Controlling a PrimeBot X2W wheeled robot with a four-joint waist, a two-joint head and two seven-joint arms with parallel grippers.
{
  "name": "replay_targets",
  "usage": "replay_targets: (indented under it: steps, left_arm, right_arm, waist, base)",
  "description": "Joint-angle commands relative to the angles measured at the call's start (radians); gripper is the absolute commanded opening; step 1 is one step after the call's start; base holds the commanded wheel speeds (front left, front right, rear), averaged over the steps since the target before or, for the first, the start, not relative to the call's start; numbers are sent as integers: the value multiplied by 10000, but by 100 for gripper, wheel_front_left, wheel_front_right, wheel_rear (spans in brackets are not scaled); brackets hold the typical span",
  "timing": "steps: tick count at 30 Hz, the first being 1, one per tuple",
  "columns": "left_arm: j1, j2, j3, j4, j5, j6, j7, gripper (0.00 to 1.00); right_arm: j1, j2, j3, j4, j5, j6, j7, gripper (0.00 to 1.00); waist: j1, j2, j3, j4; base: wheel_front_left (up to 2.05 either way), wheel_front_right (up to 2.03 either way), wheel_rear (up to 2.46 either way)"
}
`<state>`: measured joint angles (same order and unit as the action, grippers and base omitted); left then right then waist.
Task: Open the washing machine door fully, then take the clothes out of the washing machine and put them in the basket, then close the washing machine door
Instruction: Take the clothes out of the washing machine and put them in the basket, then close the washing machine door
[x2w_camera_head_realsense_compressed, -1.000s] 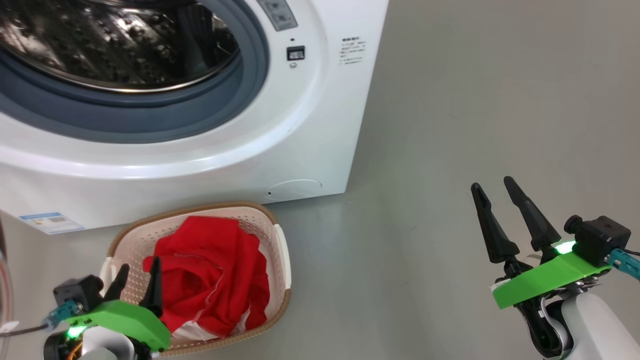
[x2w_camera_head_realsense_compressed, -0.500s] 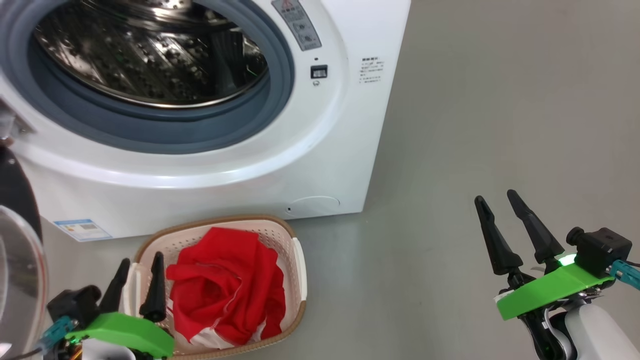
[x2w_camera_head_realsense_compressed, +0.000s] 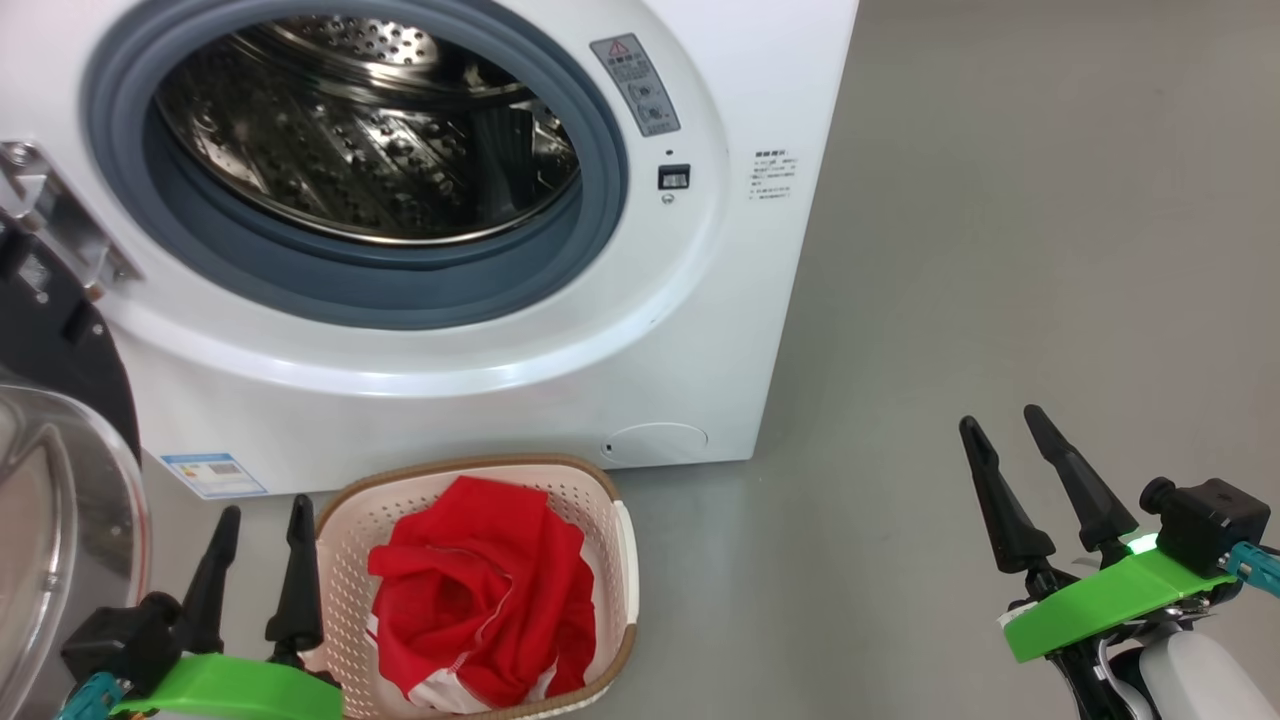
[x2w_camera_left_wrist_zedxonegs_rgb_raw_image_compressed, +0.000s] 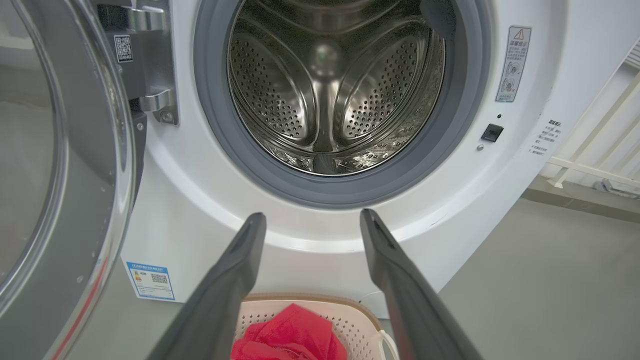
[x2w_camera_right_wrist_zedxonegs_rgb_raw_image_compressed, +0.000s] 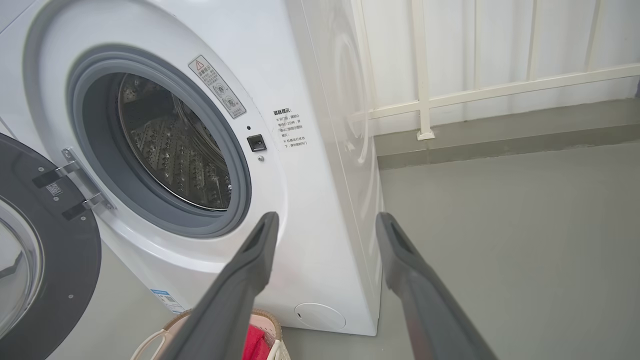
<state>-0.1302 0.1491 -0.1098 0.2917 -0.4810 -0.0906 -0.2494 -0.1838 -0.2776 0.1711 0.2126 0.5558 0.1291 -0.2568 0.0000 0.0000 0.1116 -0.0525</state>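
Head cam: the washing machine (x2w_camera_head_realsense_compressed: 700, 330) takes up everything from about 9 to 12 o'clock, and the washing machine door (x2w_camera_head_realsense_compressed: 60, 470) is swung open on its hinge, sitting at 8 to 9 o'clock at the left edge with the clear glass bowl bulging toward the camera. Through the blue-grey gasket (x2w_camera_head_realsense_compressed: 400, 290) you look straight into the shiny perforated drum (x2w_camera_head_realsense_compressed: 370, 150). The basket (x2w_camera_head_realsense_compressed: 480, 463) sits on the grey floor (x2w_camera_head_realsense_compressed: 1000, 200) at 6 to 7 o'clock, just in front of the machine's bottom edge, and the clothes (x2w_camera_head_realsense_compressed: 480, 610) are bunched up inside it, red with a bit of white showing at the lower side. The blue label sticker (x2w_camera_head_realsense_compressed: 214, 474) is on the machine at 10 o'clock from the basket. The left gripper (x2w_camera_head_realsense_compressed: 264, 508) is at 7 o'clock, fingers spread wide with nothing between them, right finger just beside the basket's left rim, left finger near the door glass. The right gripper (x2w_camera_head_realsense_compressed: 1000, 417) is way over at 4 o'clock above bare floor, well apart from the machine and the basket, also spread wide and holding nothing. The right wrist cam has a white railing (x2w_camera_right_wrist_zedxonegs_rgb_raw_image_compressed: 475, 90) off at 1 to 2 o'clock behind the machine
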Motion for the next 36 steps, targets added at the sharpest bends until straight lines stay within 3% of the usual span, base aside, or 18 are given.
replay_targets:
  steps: [1,14,36]
  left_arm:
    - [-75,246,364,-364,84,86,-107,100]
    - [676,324,592,-1960,160,686,35,100]
    - [808,433,571,-2219,245,800,-40,100]
  right_arm:
    - [90,-147,116,-225,-45,16,-49,100]
    - [299,-203,83,-257,-83,16,-49,100]
    - [354,-271,196,-230,-105,16,-49,100]
  waist:
    - [0,0,-91,72]
    - [0,0,-455,195]
    - [0,0,-567,194]
  base:
    - [0,0,0]
    - [0,0,0]
    - [0,0,0]
